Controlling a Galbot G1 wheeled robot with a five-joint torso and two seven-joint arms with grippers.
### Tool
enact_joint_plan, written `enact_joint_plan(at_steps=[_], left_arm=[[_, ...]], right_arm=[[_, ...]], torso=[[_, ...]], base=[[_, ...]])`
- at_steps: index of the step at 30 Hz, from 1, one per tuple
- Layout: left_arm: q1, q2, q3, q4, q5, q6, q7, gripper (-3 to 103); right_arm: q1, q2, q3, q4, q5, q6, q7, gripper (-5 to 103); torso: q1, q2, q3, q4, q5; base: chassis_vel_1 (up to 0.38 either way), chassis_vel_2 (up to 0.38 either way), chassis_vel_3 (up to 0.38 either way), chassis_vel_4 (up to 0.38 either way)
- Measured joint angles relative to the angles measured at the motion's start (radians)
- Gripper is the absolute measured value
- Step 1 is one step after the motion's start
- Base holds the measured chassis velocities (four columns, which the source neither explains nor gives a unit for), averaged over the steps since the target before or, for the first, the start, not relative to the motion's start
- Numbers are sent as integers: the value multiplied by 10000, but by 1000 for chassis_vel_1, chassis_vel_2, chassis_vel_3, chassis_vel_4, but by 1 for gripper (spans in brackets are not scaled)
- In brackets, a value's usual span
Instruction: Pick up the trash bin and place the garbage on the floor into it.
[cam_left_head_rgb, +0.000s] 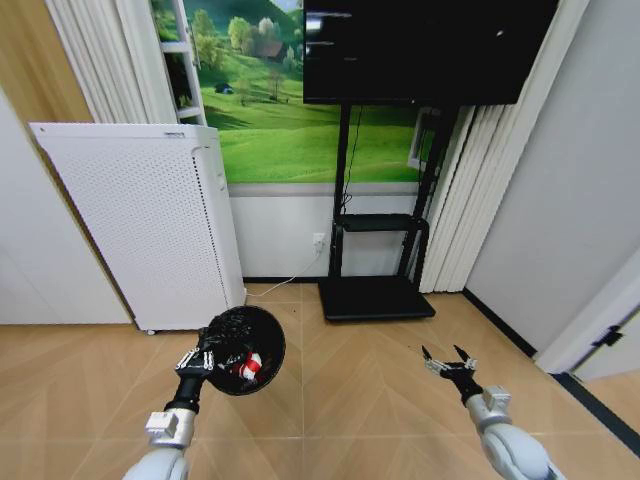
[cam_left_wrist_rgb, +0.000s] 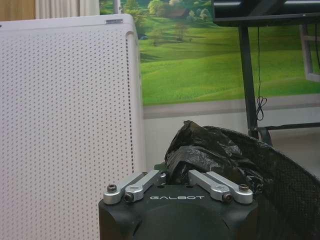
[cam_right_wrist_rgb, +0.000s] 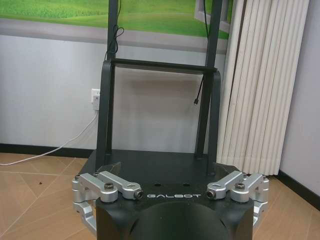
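Aloft above the tiled floor (cam_left_head_rgb: 350, 400), the trash bin (cam_left_head_rgb: 243, 349) hangs from the left gripper (cam_left_head_rgb: 212, 352), whose fingers are pinched shut on the near rim and the crumpled black liner bag (cam_left_wrist_rgb: 210, 155); the bin's mouth tips back toward the robot, and a red-and-white packet (cam_left_head_rgb: 251, 367) lies inside it, just past the closed fingertips. Behind the left gripper and to its outer side stands the tall white perforated appliance (cam_left_head_rgb: 140, 220), close to the bin but seemingly not touching it. Well apart to the other side, the right gripper (cam_left_head_rgb: 447, 361) hovers over bare tiles with its fingers spread wide and nothing between them, pointing at the black TV stand (cam_right_wrist_rgb: 160, 150) ahead. By the look of it, the pick-up is done and the collecting is under way or near its end; whether any garbage is left on the floor cannot be told, so the next move calls for finding it before the free gripper reaches down
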Motion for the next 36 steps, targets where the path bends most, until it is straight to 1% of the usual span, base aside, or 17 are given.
enact_joint_plan(at_steps=[2, 3, 5, 12, 18, 19, 20, 23, 27, 33, 34, 36], left_arm=[[115, 69, -142, 148, -190, 227, -94, 7], [115, 69, -142, 148, -190, 227, -94, 7], [243, 210, -465, 487, -250, 488, -233, 7], [336, 464, -990, 1230, -311, 646, -371, 7], [336, 576, -1089, 1759, -590, 827, -396, 7], [303, 580, -1091, 2104, -625, 831, -429, 7], [303, 580, -1091, 2104, -625, 831, -429, 7], [292, 576, -1097, 2877, -668, 809, -520, 7], [241, 570, -1127, 3283, -673, 681, -534, 7], [198, 561, -1146, 3463, -692, 558, -516, 7], [177, 561, -1151, 3484, -720, 557, -485, 3], [163, 566, -1166, 3478, -806, 547, -369, 14]], right_arm=[[0, 1, 0, 0, 0, 0, 0, 100], [0, 1, 0, 0, 0, 0, 0, 100], [1, 1, 1, 0, 0, 0, -1, 100], [2, 0, 1, 0, 0, 0, -2, 100], [2, 0, 0, 0, 0, 0, -2, 100], [2, 0, 0, 0, 0, 0, -3, 100], [2, 0, 0, 0, 0, 0, -3, 100], [2, 0, 1, 0, 0, 0, -3, 100], [2, 0, 1, 0, 0, 0, -3, 100], [2, 0, 0, 0, 0, 0, -3, 100], [2, 0, 0, 0, 0, 0, -3, 100], [2, 0, 0, 0, 0, -1, -3, 100]], torso=[[1, 0, 1, -2, 0], [1, 0, 1, -2, 0], [3, 0, 5, 1, 0], [7, -1, 6, 5, 2], [6, -1, 6, 1, 1], [6, -1, 5, -1, -1], [6, -1, 5, -1, -1], [6, -1, 5, 3, -1], [5, -2, 5, 1, -1], [6, -2, 5, 1, 1], [6, -2, 5, 1, 1], [5, -2, 4, 0, 3]], base=[[62, -90, -77, 99], [62, -90, -39, 56], [-31, 14, 13, -23], [-50, 43, 57, -32], [0, 0, 0, 0], [0, 0, 0, 0], [0, 0, 0, 0], [0, 0, 0, 0], [0, 0, 0, 0], [0, 0, 0, 0], [0, 0, 0, 0], [0, 0, 0, 0]])
